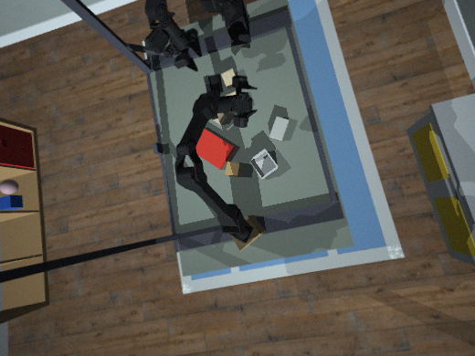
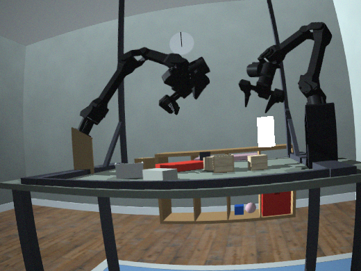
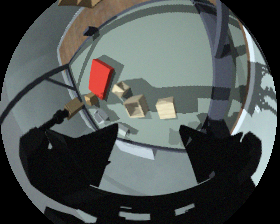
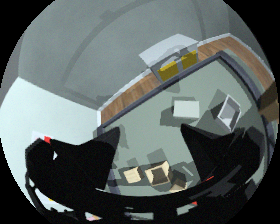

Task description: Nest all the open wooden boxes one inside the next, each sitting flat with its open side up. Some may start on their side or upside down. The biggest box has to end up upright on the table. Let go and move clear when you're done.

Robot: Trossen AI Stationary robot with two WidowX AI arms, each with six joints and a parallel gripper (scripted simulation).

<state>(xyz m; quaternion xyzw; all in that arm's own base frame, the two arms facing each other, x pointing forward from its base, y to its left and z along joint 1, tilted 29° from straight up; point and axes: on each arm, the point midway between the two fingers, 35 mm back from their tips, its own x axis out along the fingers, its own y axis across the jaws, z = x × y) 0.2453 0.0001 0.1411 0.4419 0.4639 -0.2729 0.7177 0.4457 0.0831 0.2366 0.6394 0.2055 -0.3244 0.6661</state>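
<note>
A wooden box [image 1: 228, 78] [image 2: 257, 162] [image 3: 166, 108] [image 4: 132, 175] shows a pale closed face upward. Beside it stands a bigger-looking wooden box [image 2: 223, 163] [image 3: 135, 106] [image 4: 159, 172], open side up, mostly hidden under the right arm in the top view. A smaller wooden box [image 1: 219, 119] [image 2: 208, 163] [image 3: 121, 90] is next to that; its opening is unclear. My left gripper [image 1: 197, 62] [image 2: 256, 108] [image 3: 150, 128] is open and empty, high above the table at its arm's end. My right gripper [image 1: 255, 99] [image 2: 185, 105] [image 4: 151, 129] is open and empty, high over the middle.
A red block [image 1: 215, 149] [image 3: 100, 79] lies beside a tan block [image 1: 233, 168] [image 3: 91, 98]. A grey open box [image 1: 257, 168] [image 2: 129, 170] and a white box [image 1: 279, 128] [image 4: 186, 109] stand nearby. Dark frame rails [image 1: 315, 127] border the table.
</note>
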